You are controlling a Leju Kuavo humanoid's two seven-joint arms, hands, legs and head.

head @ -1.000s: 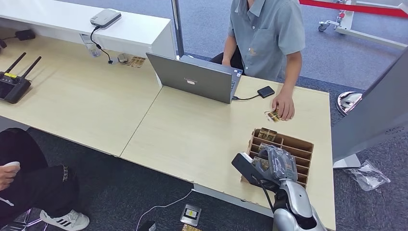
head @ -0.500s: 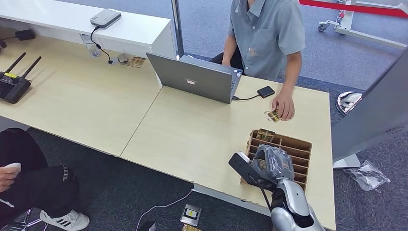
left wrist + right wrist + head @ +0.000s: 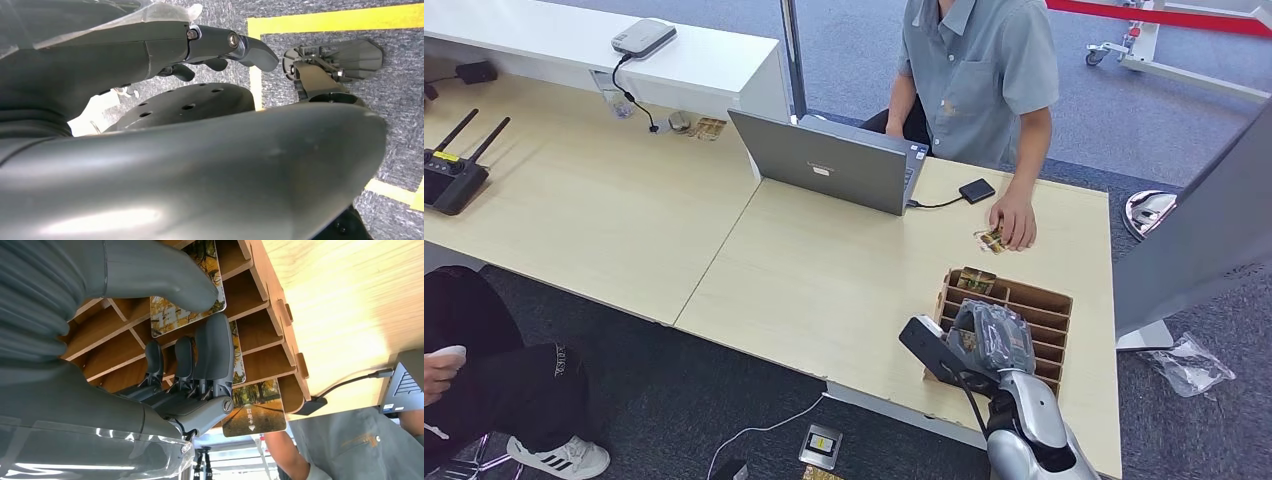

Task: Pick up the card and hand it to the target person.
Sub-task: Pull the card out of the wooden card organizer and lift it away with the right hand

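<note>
A brown cardboard rack (image 3: 1050, 302) stands near the table's right front corner with picture cards upright in its slots. My right hand (image 3: 990, 338) reaches down into it. In the right wrist view my thumb (image 3: 165, 275) lies on the face of an autumn-picture card (image 3: 167, 320) and the dark fingers (image 3: 215, 347) stand just behind it, so the card sits pinched between them. Another card (image 3: 254, 412) stands in the far slot. The target person (image 3: 979, 70) sits across the table, one hand resting on a card (image 3: 991, 240). My left hand (image 3: 215, 42) hangs over the floor, holding nothing.
An open grey laptop (image 3: 824, 160) with a cable to a small black box (image 3: 976, 190) sits between me and the person. A large grey panel (image 3: 1204, 230) stands right of the table. A second person's legs (image 3: 494, 380) are at the front left.
My right hand shifted slightly toward me and to the left over the rack in the first half second, then stayed still. The person has not moved.
</note>
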